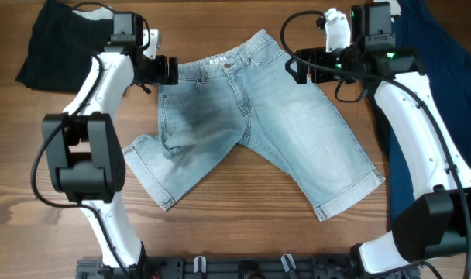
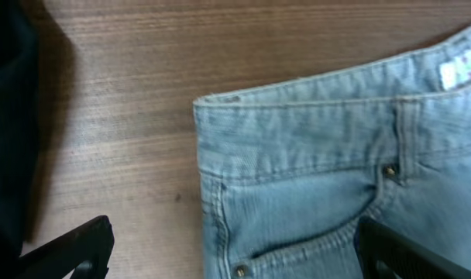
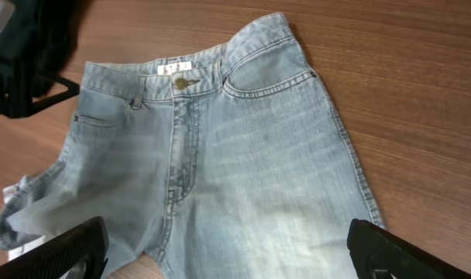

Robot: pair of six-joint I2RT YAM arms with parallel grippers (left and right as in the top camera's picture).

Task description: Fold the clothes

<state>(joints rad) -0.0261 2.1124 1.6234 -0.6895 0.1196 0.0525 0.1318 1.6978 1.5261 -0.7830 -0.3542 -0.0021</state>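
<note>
Robotics lab test bench. Indicated by: brown wood-grain tabletop (image 1: 243,209); white-and-black jointed left arm (image 1: 100,77) and matching right arm (image 1: 421,116) with loose black cables (image 1: 283,37); black mounting rail (image 1: 243,267) along near edge; faded light-blue denim pants (image 1: 251,108) spread flat between the arms.

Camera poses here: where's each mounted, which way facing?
Overhead: above the table, straight down on the pants; left arm, right arm show, left pincer and right pincer open.
Left wrist: left arm, down at the waistband corner; left fingers at bottom.
Right wrist: right arm, across the pants' front; right fingers at bottom.
Shared: both wrist views catch the waistband label.
</note>
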